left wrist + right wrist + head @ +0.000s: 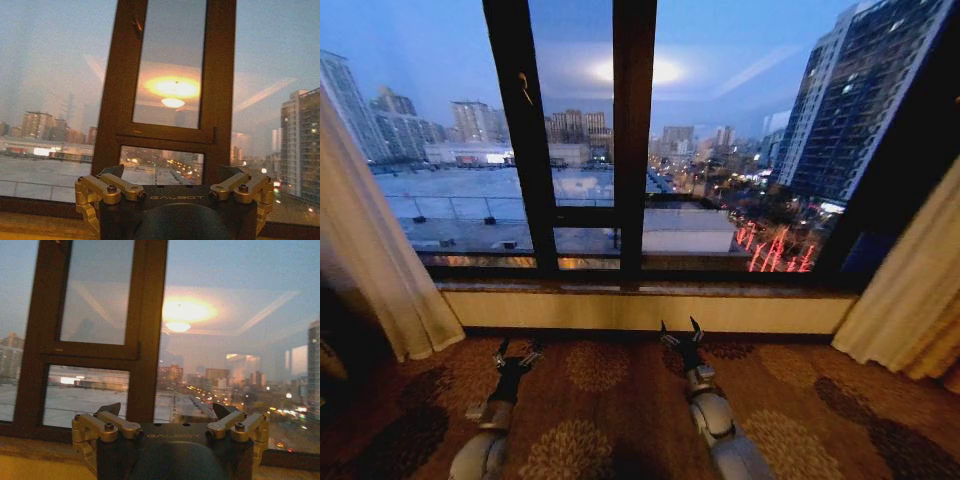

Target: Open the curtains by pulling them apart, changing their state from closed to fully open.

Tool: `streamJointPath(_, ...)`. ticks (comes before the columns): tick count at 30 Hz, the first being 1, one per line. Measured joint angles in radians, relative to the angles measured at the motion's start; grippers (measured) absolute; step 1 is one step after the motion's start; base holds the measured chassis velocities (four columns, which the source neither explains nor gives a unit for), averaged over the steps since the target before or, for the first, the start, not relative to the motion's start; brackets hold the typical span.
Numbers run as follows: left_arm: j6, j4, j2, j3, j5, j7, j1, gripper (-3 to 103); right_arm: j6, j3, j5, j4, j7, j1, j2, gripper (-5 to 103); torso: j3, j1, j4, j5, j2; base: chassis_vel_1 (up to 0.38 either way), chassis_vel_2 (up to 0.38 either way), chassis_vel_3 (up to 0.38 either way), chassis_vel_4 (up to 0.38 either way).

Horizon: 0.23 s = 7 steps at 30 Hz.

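The curtains are gathered to either side of the window. One cream panel (375,260) hangs at the left edge with its wavy hem on the floor, and the other panel (910,290) hangs at the right edge. The glass between them is uncovered. My left gripper (517,352) (170,172) is held up at window height, facing the window, open and holding nothing. My right gripper (682,333) (167,410) sits beside it, nearer the middle post, also open and holding nothing. Neither gripper touches any fabric.
A dark window frame (635,140) with two upright posts stands straight ahead, above a low pale sill wall (640,310). Patterned brown carpet (610,400) covers the floor under both arms. City buildings at dusk show through the glass.
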Motion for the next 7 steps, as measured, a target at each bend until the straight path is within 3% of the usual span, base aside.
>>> streamJointPath(2, 0.0, 0.0, 0.0, 0.0, 0.0, 0.0, 0.0, 100, 0.0, 0.0, 0.0, 0.0, 0.0, 0.0, 0.0, 100, 0.0, 0.0, -0.0003, 0.0001, 0.0, -0.002, -0.001, -0.064, 0.013)
streamJointPath(7, 0.0, 0.0, 0.0, 0.0, 0.0, 0.0, -0.001, 100, 0.0, 0.0, 0.0, 0.0, 0.0, 0.001, 0.0, 100, 0.001, 0.002, 0.0002, 0.0003, -0.001, -0.077, 0.03, 0.082, -0.049)
